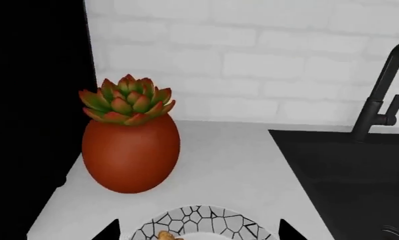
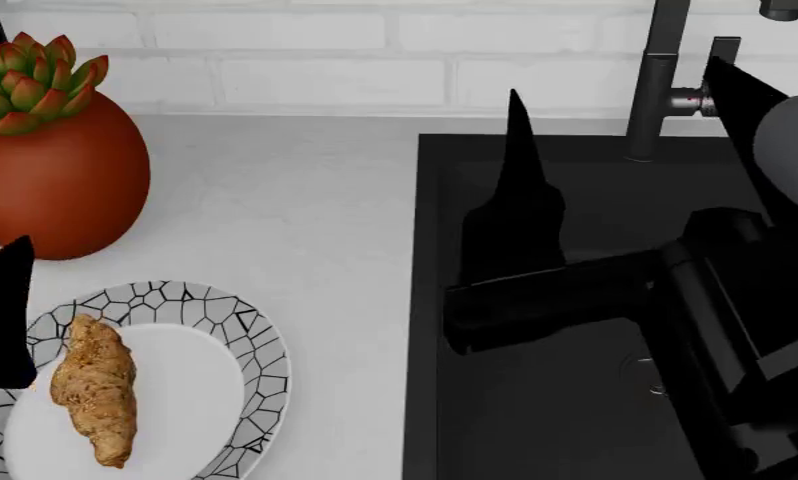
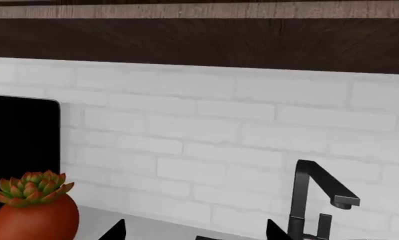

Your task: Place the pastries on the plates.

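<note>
A white brick wall (image 3: pixel 206 130) is seen behind the desk (image 2: pixel 306 200), and a dark wooden panel (image 3: pixel 199 45) is set above it. The pale grey desk is met by the wall along its back edge. A black sink (image 2: pixel 559 400) is sunk into the desk's right part, with a black tap (image 2: pixel 659 80) at its back edge. A red-brown pot (image 2: pixel 52 185) holding a green-red succulent (image 2: pixel 32 80) is placed near the back left corner. Even, soft light is cast throughout.
</note>
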`<state>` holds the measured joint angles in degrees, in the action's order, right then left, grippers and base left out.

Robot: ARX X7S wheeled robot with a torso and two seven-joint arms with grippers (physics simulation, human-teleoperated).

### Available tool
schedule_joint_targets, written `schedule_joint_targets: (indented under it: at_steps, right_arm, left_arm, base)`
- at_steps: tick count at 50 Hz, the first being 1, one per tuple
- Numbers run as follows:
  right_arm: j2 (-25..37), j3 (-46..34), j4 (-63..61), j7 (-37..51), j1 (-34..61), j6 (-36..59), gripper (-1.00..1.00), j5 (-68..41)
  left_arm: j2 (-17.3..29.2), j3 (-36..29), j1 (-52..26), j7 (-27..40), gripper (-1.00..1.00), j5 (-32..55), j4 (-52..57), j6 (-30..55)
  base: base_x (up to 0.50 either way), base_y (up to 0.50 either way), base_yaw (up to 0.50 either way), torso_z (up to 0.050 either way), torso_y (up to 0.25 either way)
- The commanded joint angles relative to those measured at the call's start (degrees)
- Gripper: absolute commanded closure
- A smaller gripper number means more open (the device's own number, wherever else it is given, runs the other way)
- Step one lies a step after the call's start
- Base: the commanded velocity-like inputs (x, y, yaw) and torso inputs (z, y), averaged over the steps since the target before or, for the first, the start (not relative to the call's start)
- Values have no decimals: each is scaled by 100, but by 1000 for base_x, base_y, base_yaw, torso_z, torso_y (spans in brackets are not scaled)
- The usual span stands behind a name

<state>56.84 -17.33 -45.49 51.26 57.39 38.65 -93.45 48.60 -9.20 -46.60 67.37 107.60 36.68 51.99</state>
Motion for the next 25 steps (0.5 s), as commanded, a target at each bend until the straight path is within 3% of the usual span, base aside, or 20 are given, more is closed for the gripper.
schedule_joint_targets:
  at_steps: [1,7,11,14,20,25]
  right_arm:
    - [46,429,-258,-72,-542,-313,-100,286]
    - [357,761,-651,272,-1094,-558,-100,387]
    - [736,1564,-959,505,-2366,-1111,-100,716]
    - [1046,2095,-1138,612,-3166,-1178,-100,1070]
    - [1042,3008,-1172,537,-4473,-1305,-100,1511]
    - [993,3194,-1219,560,-4710,-1325,-100,1550]
  left_arm:
    - [164,1270,1275,-147,-100,-864,875,-524]
    - [158,2127,2183,-101,-100,-1287,1357,-845]
    - [225,2720,2911,235,-100,-2154,1831,-734]
    - [17,3201,3612,39,-100,-2487,1949,-820]
    - [-314,3500,4295,-254,-100,-3144,2024,-857]
    - [-385,3603,4482,-238,-100,-3193,2052,-895]
  base:
    - [0,0,0,0,0]
    - [0,0,0,0,0]
    - [0,0,0,0,0]
    - [0,0,0,0,0]
    - [0,0,0,0,0]
    - [0,0,0,0,0]
